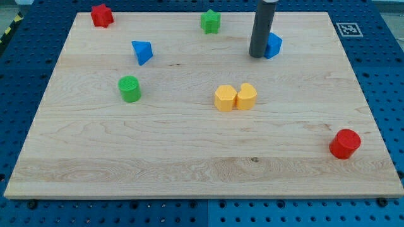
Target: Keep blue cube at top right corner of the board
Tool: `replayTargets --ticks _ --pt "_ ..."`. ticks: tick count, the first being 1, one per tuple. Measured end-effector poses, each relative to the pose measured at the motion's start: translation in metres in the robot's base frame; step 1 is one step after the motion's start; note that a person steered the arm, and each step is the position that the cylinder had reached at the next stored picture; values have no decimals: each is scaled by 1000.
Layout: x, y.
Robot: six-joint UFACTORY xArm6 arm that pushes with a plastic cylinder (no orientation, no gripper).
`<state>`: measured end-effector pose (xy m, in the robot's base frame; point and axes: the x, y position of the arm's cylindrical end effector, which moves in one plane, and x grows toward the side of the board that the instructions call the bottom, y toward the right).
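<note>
The blue cube (274, 45) lies on the wooden board (189, 157) toward the view's top right, short of the corner. My tip (257, 55) is at the end of the dark rod and touches the cube's left side, hiding part of it. A second blue block, a wedge-like triangle (142, 52), lies toward the view's top left.
A red star-like block (101, 15) sits at the top left corner, a green star-like block (210, 21) at top centre. A green cylinder (129, 89) is at left, two yellow blocks (235, 98) touch at centre, a red cylinder (344, 144) at lower right. A printed marker (348, 29) is just outside the board's top right corner.
</note>
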<state>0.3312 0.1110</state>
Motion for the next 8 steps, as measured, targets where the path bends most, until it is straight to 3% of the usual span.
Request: replayTargets --ticks 6,8 --pt "-15 116" --pt "-46 120"
